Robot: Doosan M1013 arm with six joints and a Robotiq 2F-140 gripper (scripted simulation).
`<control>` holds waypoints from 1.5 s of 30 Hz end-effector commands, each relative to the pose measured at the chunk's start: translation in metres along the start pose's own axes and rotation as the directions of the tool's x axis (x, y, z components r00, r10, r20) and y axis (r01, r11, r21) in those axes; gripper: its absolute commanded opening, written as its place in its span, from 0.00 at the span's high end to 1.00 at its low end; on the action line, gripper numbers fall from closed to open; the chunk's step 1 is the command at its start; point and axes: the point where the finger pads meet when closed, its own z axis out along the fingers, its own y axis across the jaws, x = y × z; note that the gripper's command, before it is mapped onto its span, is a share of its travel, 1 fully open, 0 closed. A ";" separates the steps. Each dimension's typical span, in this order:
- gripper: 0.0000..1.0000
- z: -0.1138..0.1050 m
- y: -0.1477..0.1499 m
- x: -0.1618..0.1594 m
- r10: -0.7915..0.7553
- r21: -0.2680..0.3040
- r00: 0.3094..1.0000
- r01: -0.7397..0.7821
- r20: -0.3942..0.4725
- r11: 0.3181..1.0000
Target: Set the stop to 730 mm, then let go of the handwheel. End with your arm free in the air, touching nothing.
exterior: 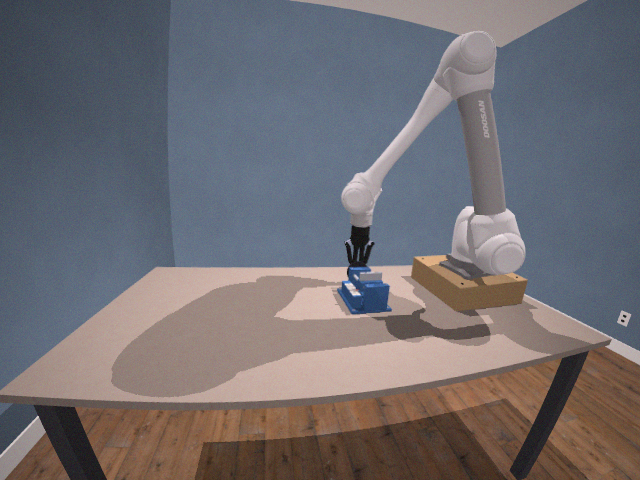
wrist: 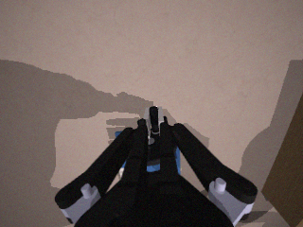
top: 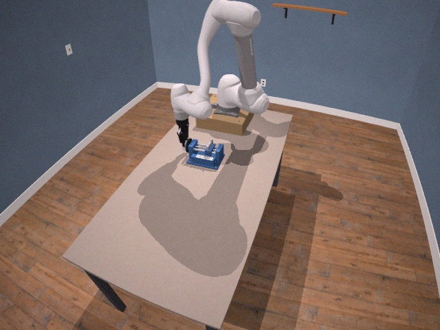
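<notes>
A small blue stop fixture with grey rails and a grey sliding stop stands on the table near the arm's base; it also shows in the exterior view. Its handwheel is at the fixture's left end. My gripper comes down from above at that end and is shut on the handwheel. In the wrist view the black fingers are closed around the wheel's dark handle, with blue fixture parts showing between them. The scale reading is too small to tell.
The arm stands on a wooden block just behind the fixture at the table's far end. The table edges drop to a wooden floor. A wall shelf hangs high at the back.
</notes>
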 end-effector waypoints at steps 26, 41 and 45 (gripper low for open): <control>0.96 -0.018 0.019 0.000 0.000 0.000 1.000 0.000 0.000 1.000; 0.96 -0.036 0.021 0.000 0.000 0.000 1.000 0.000 0.000 1.000; 0.96 -0.045 0.018 0.000 0.000 0.000 1.000 0.000 0.000 1.000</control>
